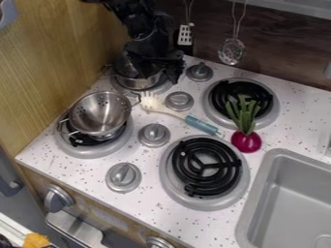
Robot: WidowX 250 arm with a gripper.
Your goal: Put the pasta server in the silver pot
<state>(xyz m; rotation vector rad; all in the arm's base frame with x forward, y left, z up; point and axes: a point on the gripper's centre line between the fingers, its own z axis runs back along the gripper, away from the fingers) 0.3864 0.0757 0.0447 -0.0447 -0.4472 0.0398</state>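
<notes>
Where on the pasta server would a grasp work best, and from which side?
Probably the teal grip of the pasta server, near its head-side end, from straight above with the fingers closing across its length. It lies flat, long and narrow, and the splayed head looks harder to pinch. The paler shaft runs close past a knob, leaving less finger room.

Arm (145, 35) black, bulky, faintly glossy; pincer (154, 69) black too, blocky.

Place: a toy kitchen;
Counter (146, 159): speckled white, with black coil burners (186, 172) and grey knobs (123, 177);
Beside the burners: a grey sink (254, 196);
Back wall (278, 48): a slotted spatula (186, 36) and a skimmer (231, 51), hanging
</notes>
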